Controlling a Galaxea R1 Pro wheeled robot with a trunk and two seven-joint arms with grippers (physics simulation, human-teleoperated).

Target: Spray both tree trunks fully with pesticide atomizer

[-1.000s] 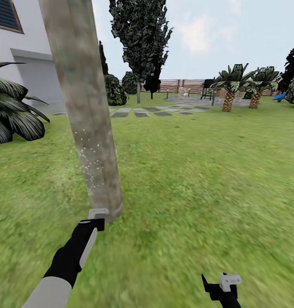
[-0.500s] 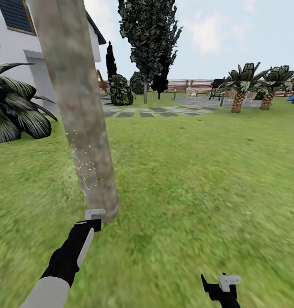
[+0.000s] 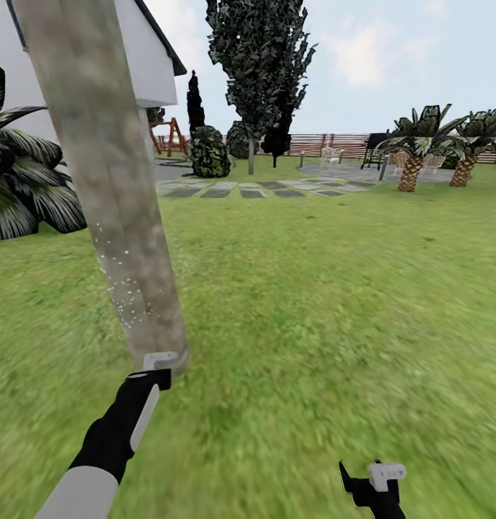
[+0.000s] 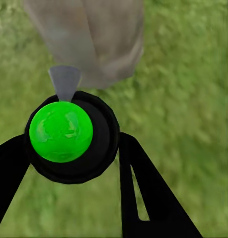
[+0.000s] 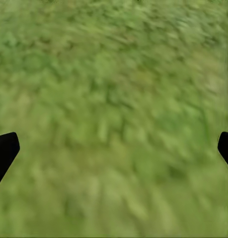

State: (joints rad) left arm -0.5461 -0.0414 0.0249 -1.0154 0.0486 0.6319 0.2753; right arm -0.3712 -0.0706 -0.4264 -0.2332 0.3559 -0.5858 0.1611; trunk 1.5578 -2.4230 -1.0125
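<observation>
1. the pesticide atomizer point(image 4: 71, 131) is off the floor and in the left gripper point(image 4: 74, 148): in the left wrist view its black body with a bright green round top sits between the two dark fingers point(image 4: 143, 188), which pinch it from both sides.
2. it points at the base of the near tree trunk point(image 3: 111, 187), with a small grey nozzle tip aimed at the bark; the trunk is just beyond the bottle, and i cannot tell whether they touch.
3. pale specks dot the lower part of this trunk in the head view. i judge that spraying on this tree is under way but not finished, since the specks cover only one patch and the bark above looks bare.
4. the second tree point(image 3: 259, 65) stands well away across the lawn point(image 3: 334, 288), near the stepping stones point(image 3: 226, 192). its trunk looks unsprayed as far as i can tell at this range, so that half of the task is probably left.
5. the right gripper point(image 5: 114, 148) hangs over grass with its fingers spread wide and nothing between them.
6. the head view gives the speckled trunk, the far tree, the fence and the white house point(image 3: 143, 65), but the bottle itself is hard to make out there.
7. the left wrist view gives the grip and the bottle's aim, and it lacks the specks higher up.
</observation>
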